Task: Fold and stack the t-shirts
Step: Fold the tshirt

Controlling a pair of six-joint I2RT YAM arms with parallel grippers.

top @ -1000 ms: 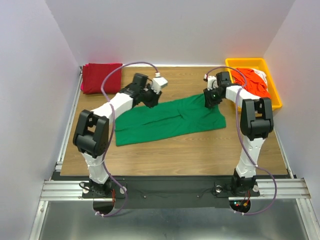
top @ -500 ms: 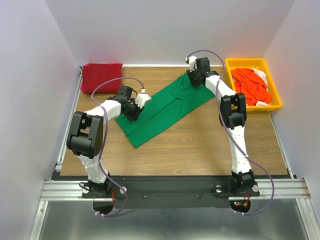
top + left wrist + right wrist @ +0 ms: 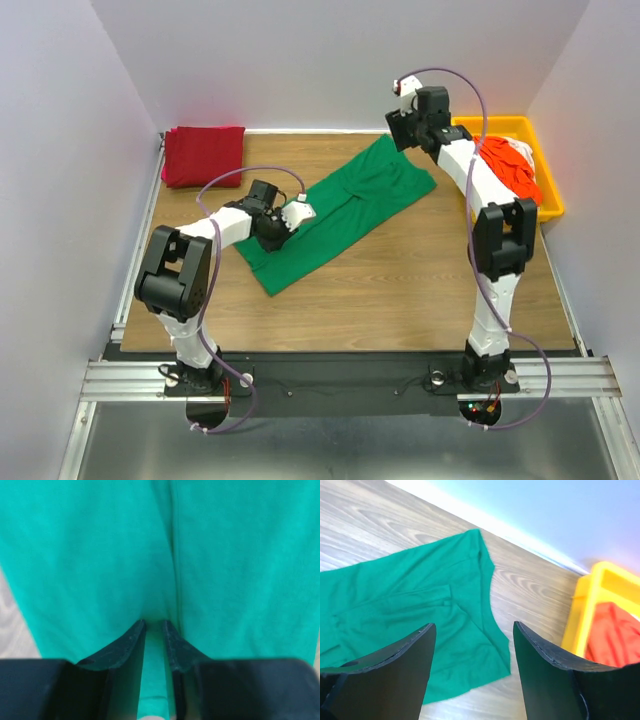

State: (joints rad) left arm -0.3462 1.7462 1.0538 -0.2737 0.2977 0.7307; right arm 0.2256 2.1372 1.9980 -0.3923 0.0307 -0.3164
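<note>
From above, the green t-shirt [image 3: 345,210] lies slantwise across the surface [image 3: 400,290]. At the left wrist, the left hand [image 3: 155,625] apparently pinches a cloth ridge to anchor that end. At the right wrist, the right hand [image 3: 472,625] hovers spread and empty above the far hem.

The spread t-shirt [image 3: 345,210] is plain bright green, the folded t-shirt [image 3: 203,155] plain dark red, the bunched t-shirts [image 3: 505,170] orange-red and white. The tray [image 3: 490,123] is yellow, the bench [image 3: 400,285] brown wood-grain.

Green t-shirt [image 3: 225,555] overruns the left wrist frame, blurred — yellow tray [image 3: 577,615] cut off at the right wrist frame's right edge.
</note>
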